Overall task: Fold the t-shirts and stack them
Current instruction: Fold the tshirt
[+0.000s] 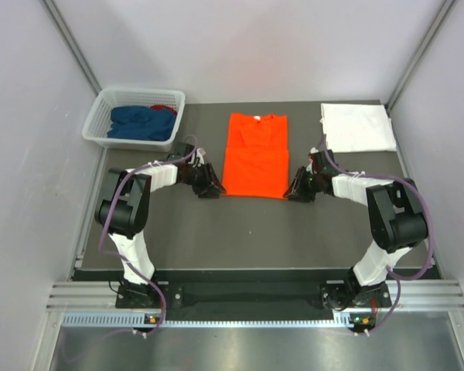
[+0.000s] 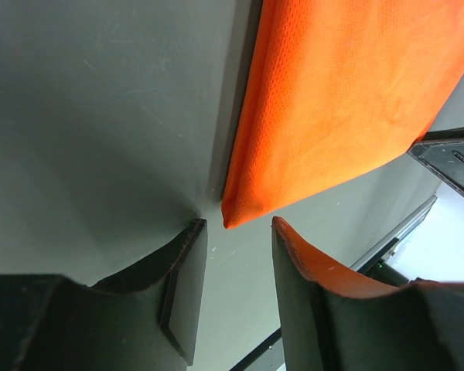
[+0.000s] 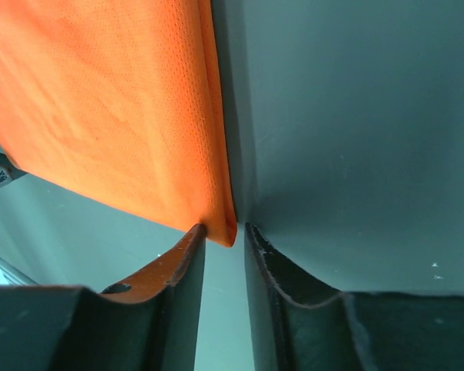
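A dark grey counter (image 1: 255, 232) fills the floor of a booth closed in by plain white walls (image 1: 240, 46), with a ribbed aluminium rail (image 1: 247, 297) along the 6 o'clock edge where both arms are bolted. The surface is matte, with faint scuffs in the wrist views.

The orange t-shirt (image 1: 255, 154) lies flat just past the counter's centre, toward 12 o'clock, sleeves folded in and collar pointing to 12. A folded white t-shirt (image 1: 358, 127) rests at the 1 o'clock corner. At 10 o'clock a white basket (image 1: 135, 116) holds a crumpled blue garment (image 1: 143, 122) and a sliver of red cloth (image 1: 164, 108).

The left hand (image 1: 209, 185) sits low at the orange shirt's 7 o'clock corner, fingers well parted and gripping nothing; the hem corner lies just ahead of its tips. The right hand (image 1: 300, 188) is at the 5 o'clock corner, its fingers apart by a narrow gap. The hem corner reaches the mouth of that gap and seems to brush one fingertip (image 3: 197, 232), though contact is hard to confirm.
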